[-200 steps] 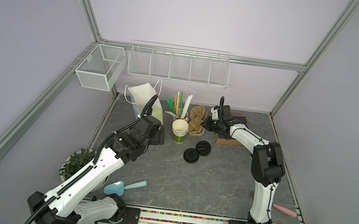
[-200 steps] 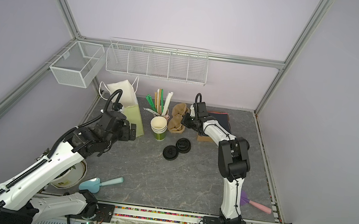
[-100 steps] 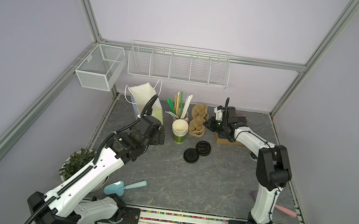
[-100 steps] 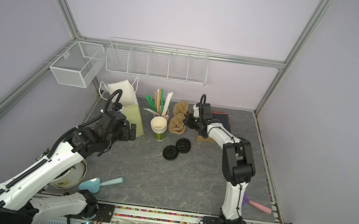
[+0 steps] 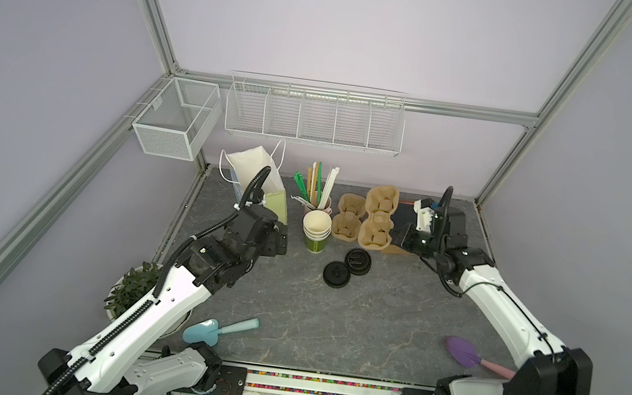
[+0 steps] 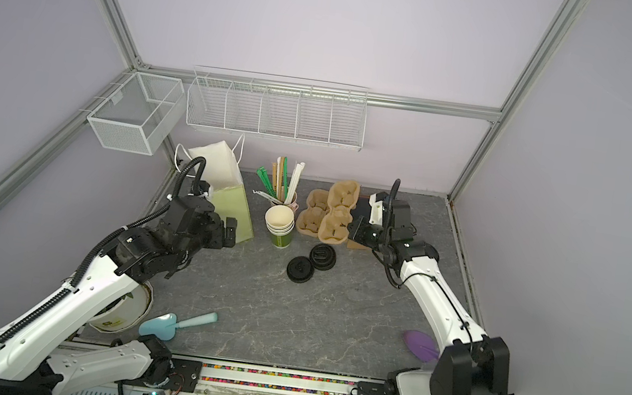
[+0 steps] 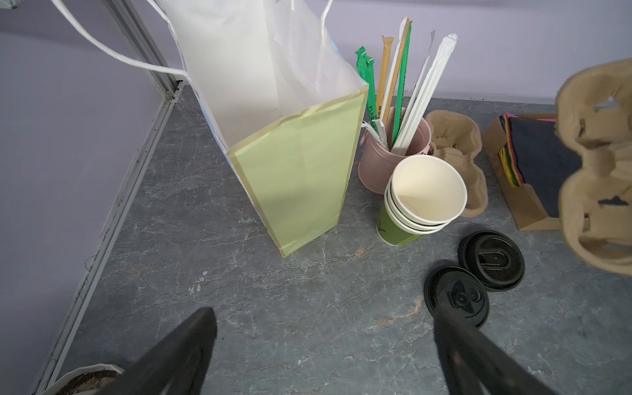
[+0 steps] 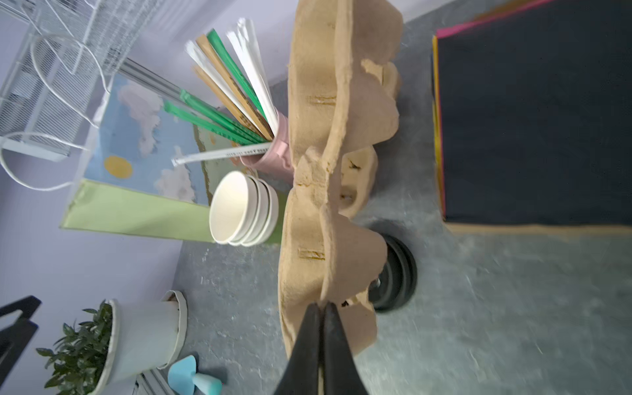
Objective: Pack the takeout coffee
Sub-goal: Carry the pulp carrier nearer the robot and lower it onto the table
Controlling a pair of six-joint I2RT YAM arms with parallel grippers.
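Near the table's back edge, my right gripper (image 8: 319,309) pinches a pulp cup carrier (image 8: 342,256) aloft; left gripper (image 7: 325,311) gapes by the paper bag (image 7: 297,171). No lidded cup shows, only stacked cups (image 5: 316,228) and loose lids (image 5: 337,273). Paper cups are light, crushable: I'd grip mid-wall, gently.

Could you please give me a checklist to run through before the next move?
1. Right gripper, jaws shut on carrier: ok.
2. Carrier off the table: ok.
3. Left gripper, jaws open: ok.
4. Bag upright, mouth open: ok.
5. Cups lidded: not ok; both lids lie loose.
6. Bag empty: cannot tell.
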